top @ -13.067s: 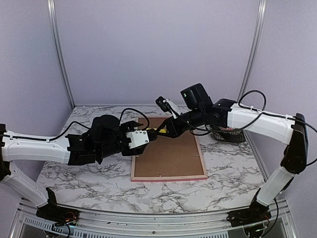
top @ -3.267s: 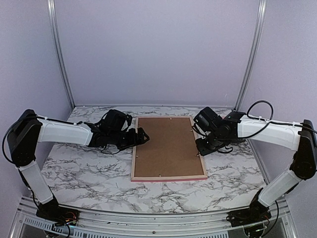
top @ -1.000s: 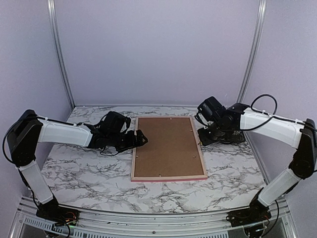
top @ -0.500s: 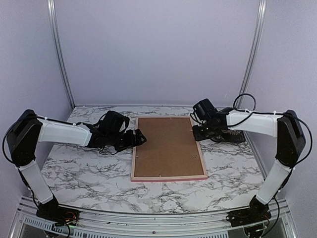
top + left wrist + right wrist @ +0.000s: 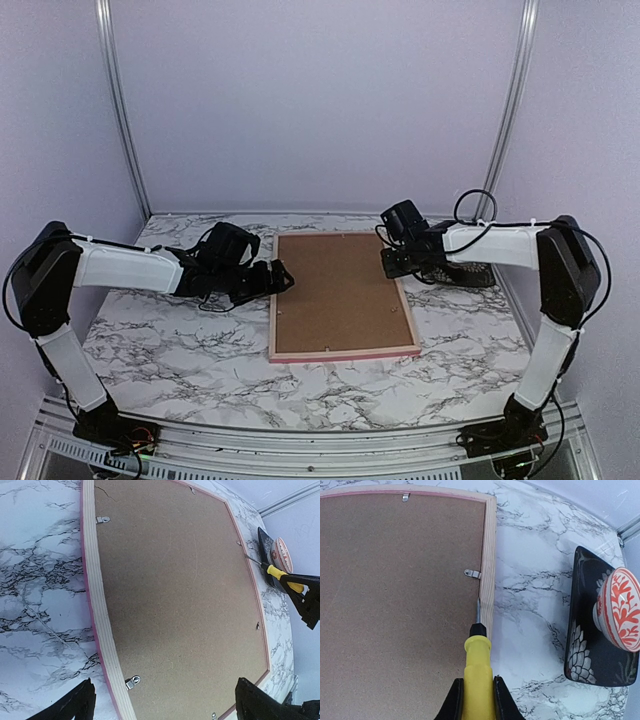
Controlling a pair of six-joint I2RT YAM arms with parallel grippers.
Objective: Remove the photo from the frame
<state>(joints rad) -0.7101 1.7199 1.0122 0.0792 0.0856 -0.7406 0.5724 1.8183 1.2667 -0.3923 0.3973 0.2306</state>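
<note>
The frame (image 5: pixel 345 354) lies face down on the marble table, with its pink edge and pale wood rim (image 5: pixel 489 555) showing. A brown backing board (image 5: pixel 335 290) fills it and hides the photo. My right gripper (image 5: pixel 477 682) is shut on a yellow screwdriver (image 5: pixel 478 660). The screwdriver's tip rests in the seam between board and rim, just short of a metal clip (image 5: pixel 472 573) on the frame's right side. My left gripper (image 5: pixel 165 700) stands wide open and low at the frame's left edge (image 5: pixel 95 590), holding nothing. Another clip (image 5: pixel 132 681) lies near it.
A dark patterned tray (image 5: pixel 585 645) holding a red-and-white bowl (image 5: pixel 618 607) stands on the table just right of the frame, close behind my right gripper (image 5: pixel 392 262). Purple walls enclose the back and sides. Bare marble surrounds the frame.
My right gripper has moved left and back with the screwdriver, reaching the far part of the frame's right rim. The frame has shifted and turned slightly. The left gripper has hardly moved.
</note>
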